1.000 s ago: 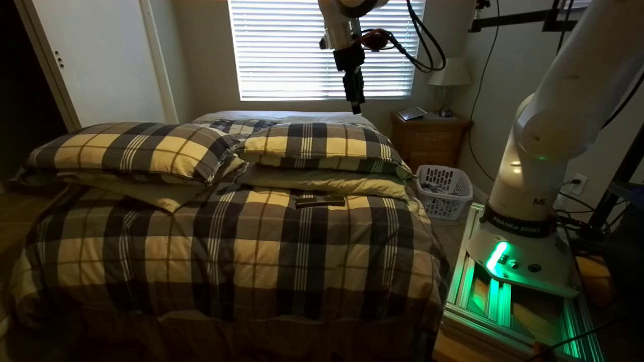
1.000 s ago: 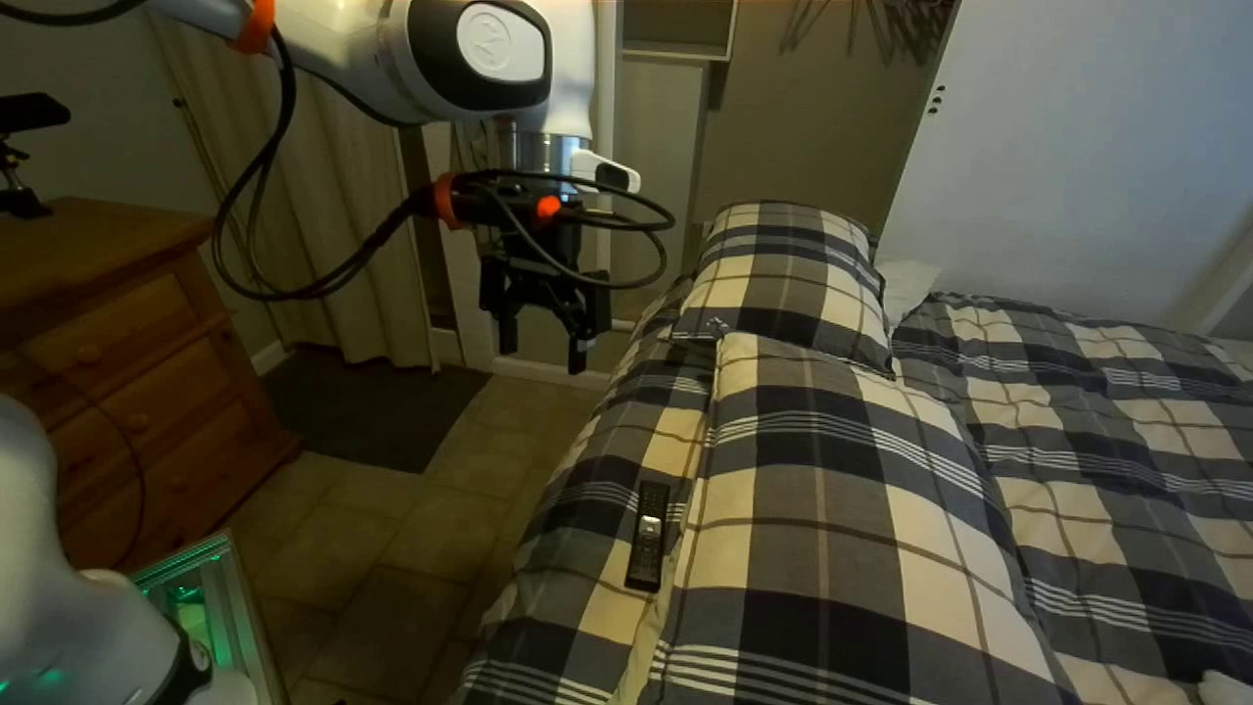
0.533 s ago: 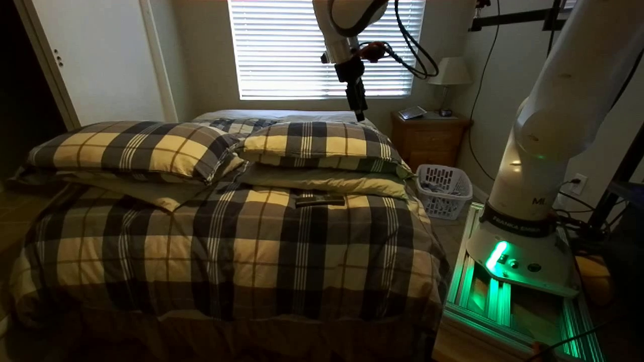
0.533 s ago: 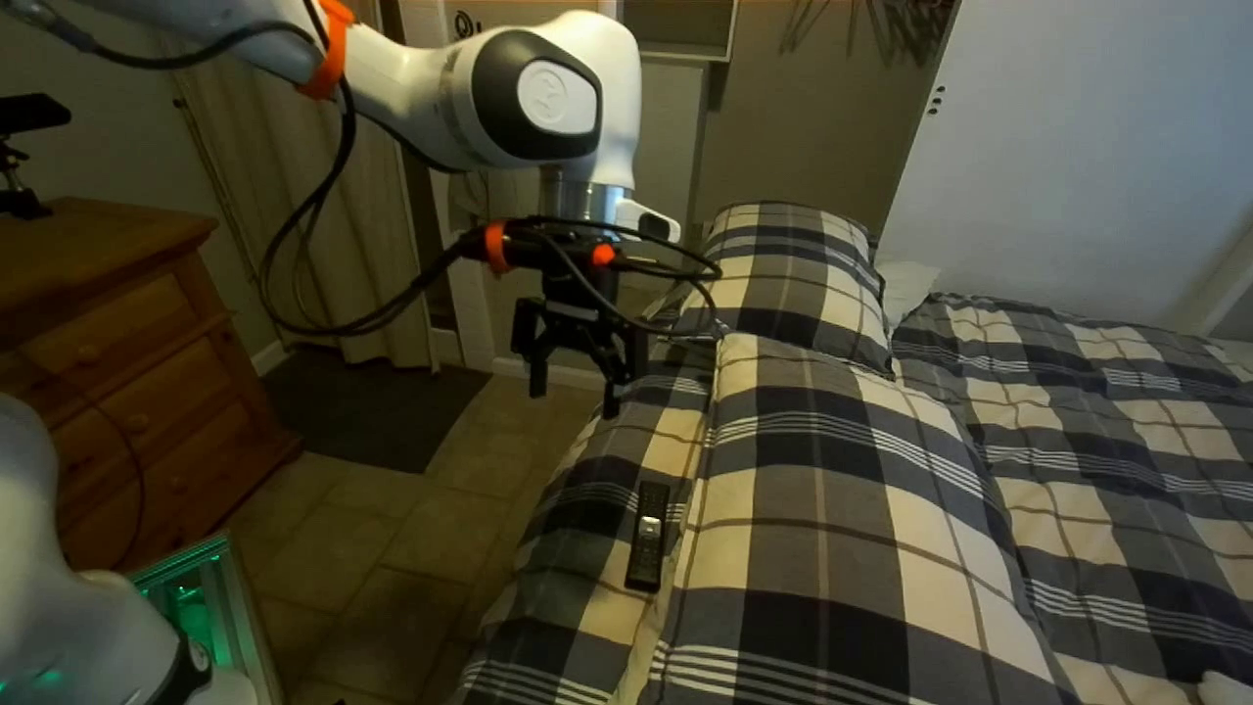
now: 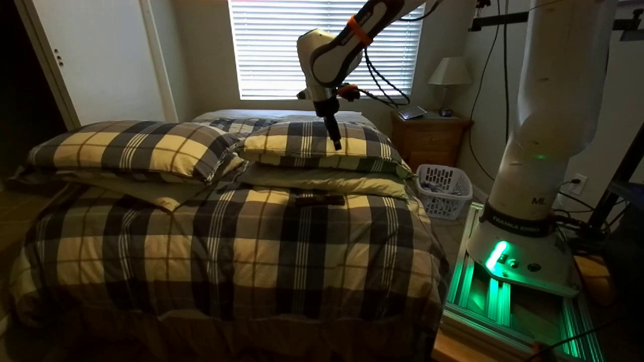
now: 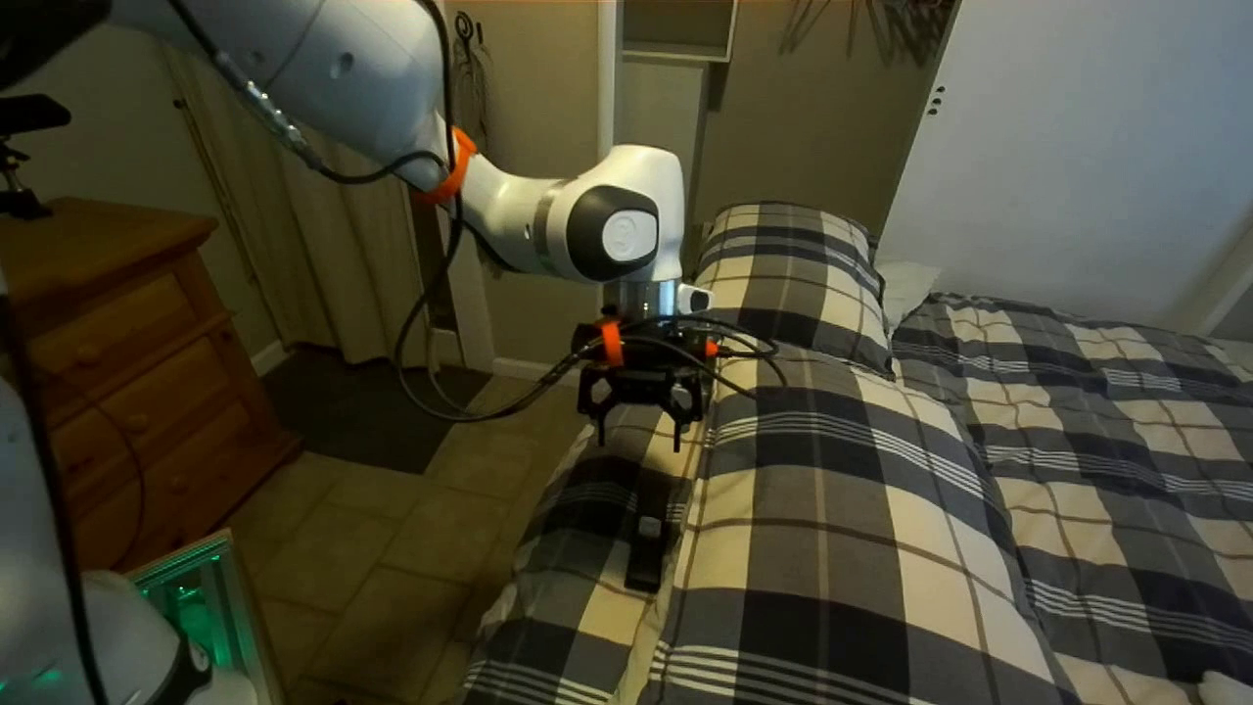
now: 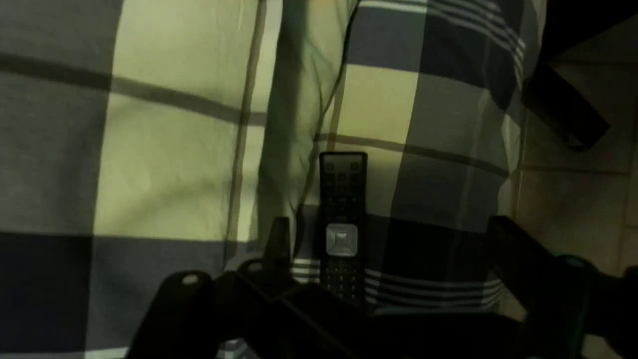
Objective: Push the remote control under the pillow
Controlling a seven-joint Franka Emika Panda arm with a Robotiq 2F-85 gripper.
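Note:
The remote control [image 5: 319, 200] is a slim black oblong lying flat on the plaid bedcover. It also shows in an exterior view [image 6: 646, 563] and in the wrist view [image 7: 343, 199], close beside the pale edge below the pillow. The pillow [image 5: 322, 141] is the wide, flatter plaid one, also seen in an exterior view [image 6: 842, 509] and on the left of the wrist view [image 7: 174, 164]. My gripper [image 6: 638, 446] is open and empty, pointing down above the bed, apart from the remote. In the wrist view the fingers [image 7: 389, 224] stand widely apart, and the gripper body hides the remote's lower end.
A puffier plaid pillow [image 5: 131, 146] lies beside the pillow, also in an exterior view [image 6: 783, 279]. A pale lower layer [image 5: 327, 180] lies under the pillow. A white basket [image 5: 444, 193] and nightstand [image 5: 427, 138] stand past the bed. A wooden dresser [image 6: 117, 352] stands across the floor.
My gripper has moved down and over the bed, nearer the remote; it has stayed open. Its shadow now falls on the remote. The remote and pillows have not moved.

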